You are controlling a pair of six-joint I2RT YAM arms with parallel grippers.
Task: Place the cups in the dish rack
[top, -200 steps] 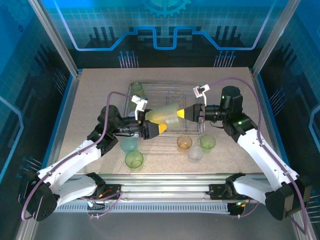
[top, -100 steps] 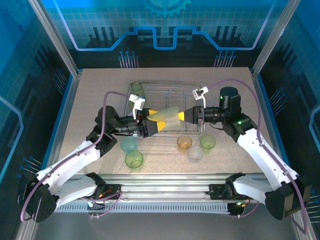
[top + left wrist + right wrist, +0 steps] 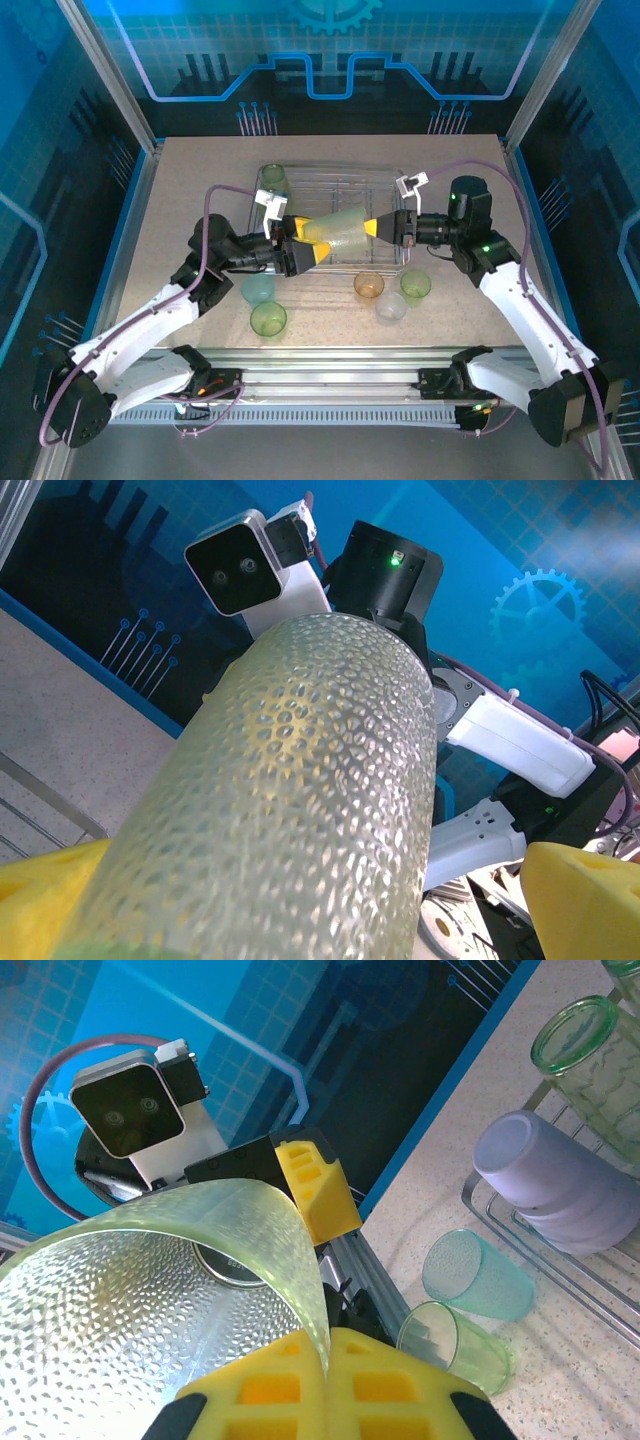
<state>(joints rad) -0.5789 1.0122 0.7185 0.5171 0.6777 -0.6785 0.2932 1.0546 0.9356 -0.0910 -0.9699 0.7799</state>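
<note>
Levelled since earlier above dish rack point(image 3: 340, 188): cup point(image 3: 335, 228), rim clenched by right hand point(image 3: 372, 228), left hand point(image 3: 308, 240) released around it. Handover, seemingly; next, close left squarely.

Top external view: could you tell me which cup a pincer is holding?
The yellow-green dimpled plastic tumbler held sideways, its rim pinched by the right pincer; no other cup is gripped.

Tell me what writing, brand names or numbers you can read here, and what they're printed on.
None: no words or numbers can be read.
The pale green cup and the wire rack bear no lettering.
The blue back wall carries only drawings: a gear wheel and circuit-like lines.
</note>
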